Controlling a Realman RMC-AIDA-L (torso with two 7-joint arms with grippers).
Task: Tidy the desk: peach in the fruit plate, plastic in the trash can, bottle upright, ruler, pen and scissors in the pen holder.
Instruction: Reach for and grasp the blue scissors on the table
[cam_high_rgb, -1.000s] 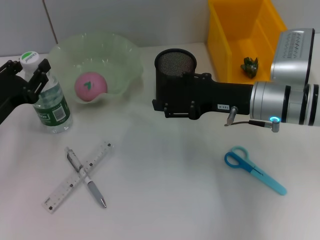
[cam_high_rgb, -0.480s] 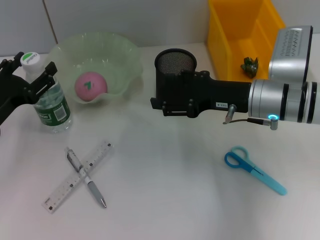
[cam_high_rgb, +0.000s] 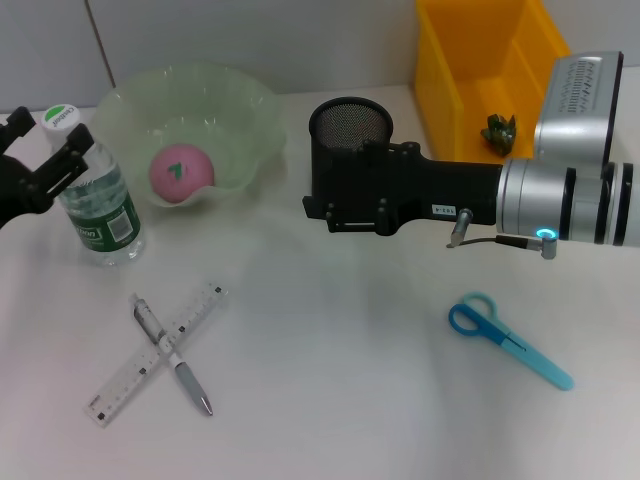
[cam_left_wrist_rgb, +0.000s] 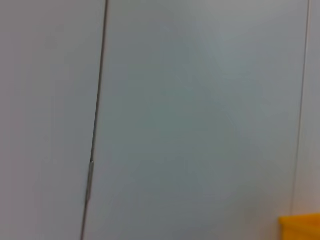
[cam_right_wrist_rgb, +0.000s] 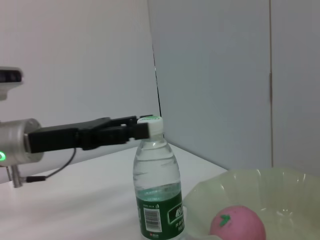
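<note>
Watching the left gripper (cam_high_rgb: 50, 160), I see its fingers spread apart beside the neck of the bottle (cam_high_rgb: 98, 195), which stands upright near the fruit plate (cam_high_rgb: 255, 110). My worry is a finger clipping the cap and toppling it toward the crossed pen (cam_high_rgb: 172, 355) and ruler (cam_high_rgb: 195, 310). The right gripper (cam_high_rgb: 330, 205) by the pen holder (cam_high_rgb: 350, 125) is open.

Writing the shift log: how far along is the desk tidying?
Done: pink peach in the pale green scalloped fruit plate, crumpled plastic in the yellow trash can, clear bottle upright. Left gripper open beside its neck. Left: ruler, pen, blue scissors.
</note>
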